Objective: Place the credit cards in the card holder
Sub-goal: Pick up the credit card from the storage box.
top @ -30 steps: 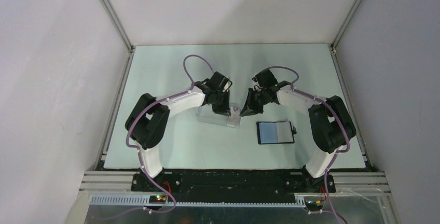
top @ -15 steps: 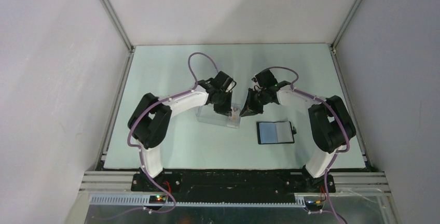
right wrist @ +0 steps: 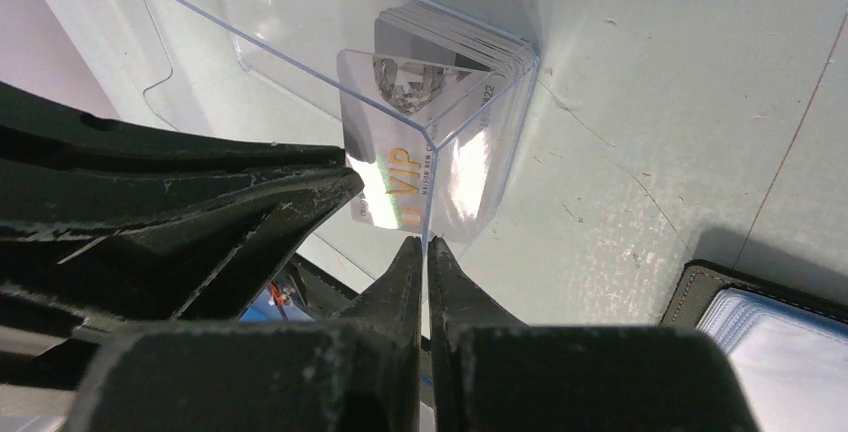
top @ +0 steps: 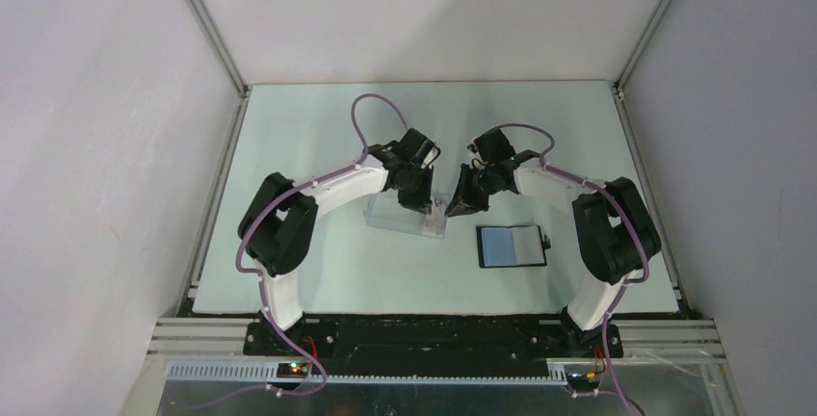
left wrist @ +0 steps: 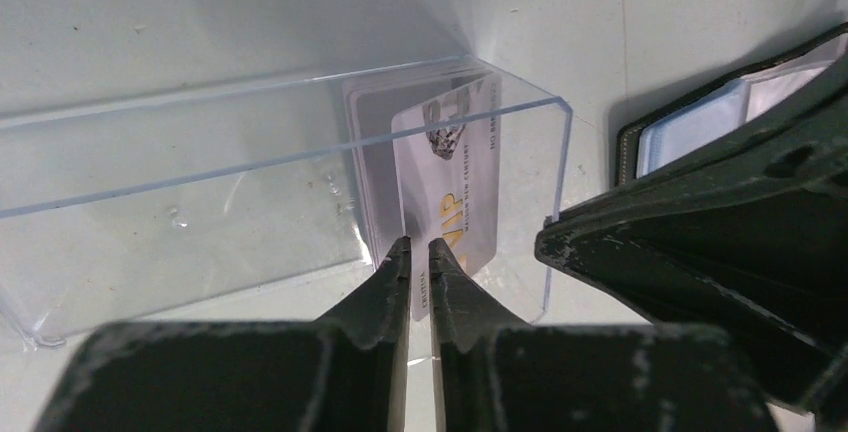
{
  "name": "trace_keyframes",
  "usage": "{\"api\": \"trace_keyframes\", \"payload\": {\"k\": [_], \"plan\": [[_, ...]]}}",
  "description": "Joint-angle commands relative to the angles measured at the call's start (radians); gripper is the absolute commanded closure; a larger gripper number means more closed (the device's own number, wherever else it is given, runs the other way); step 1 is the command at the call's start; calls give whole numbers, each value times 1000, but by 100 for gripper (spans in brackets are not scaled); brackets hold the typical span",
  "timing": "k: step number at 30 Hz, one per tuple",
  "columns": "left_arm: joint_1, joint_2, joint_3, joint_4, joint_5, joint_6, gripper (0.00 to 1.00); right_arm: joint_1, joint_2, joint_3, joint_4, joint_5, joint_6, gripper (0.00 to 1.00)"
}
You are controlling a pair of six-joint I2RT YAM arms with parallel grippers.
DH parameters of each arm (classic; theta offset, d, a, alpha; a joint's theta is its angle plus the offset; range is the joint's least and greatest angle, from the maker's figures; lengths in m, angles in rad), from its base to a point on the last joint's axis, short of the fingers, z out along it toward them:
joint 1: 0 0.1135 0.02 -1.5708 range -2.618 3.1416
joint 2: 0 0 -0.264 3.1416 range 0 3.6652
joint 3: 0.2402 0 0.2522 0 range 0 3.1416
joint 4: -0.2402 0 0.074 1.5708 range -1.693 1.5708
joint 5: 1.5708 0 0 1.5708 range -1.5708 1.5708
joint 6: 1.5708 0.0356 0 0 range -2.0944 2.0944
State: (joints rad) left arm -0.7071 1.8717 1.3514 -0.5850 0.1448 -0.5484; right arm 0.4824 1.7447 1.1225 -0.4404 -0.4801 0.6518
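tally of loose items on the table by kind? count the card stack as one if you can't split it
Clear plastic box: 1
Card holder: 1
Credit cards: 1 stack inside the box, singles too tightly packed to count
Total: 3

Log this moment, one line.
left fingers: pinching credit card inside clear box | right fingers: shut on clear box wall | card holder: lying open
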Motion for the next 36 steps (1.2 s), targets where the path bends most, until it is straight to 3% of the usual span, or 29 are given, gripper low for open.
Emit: {"api": "trace_keyframes", "payload": {"k": [1,10,22,24,27,29,31,36], "plan": [[-31,-44,52,56,100,1,86,14,9,37,21,-46,-11,96],[-31,6,25,9,-1,9,67,16,11,37,20,-48,-12,96],[-33,25,51,-42,-63,43,62,15,15,38,22,-52,-11,96],[-34,40,61,-52,-63,50,57,15,16,37,22,-52,-11,96],[-35,56,67,-60,-74,62,41,16,15,38,23,-53,-11,96],[-35,58,64,-64,-87,67,38,16,16,37,23,-55,-12,96],[-35,60,63,-65,-89,69,40,16,16,37,23,-55,-12,96],[-36,77,68,-64,-81,66,56,16,17,37,22,-58,-11,96]]}}
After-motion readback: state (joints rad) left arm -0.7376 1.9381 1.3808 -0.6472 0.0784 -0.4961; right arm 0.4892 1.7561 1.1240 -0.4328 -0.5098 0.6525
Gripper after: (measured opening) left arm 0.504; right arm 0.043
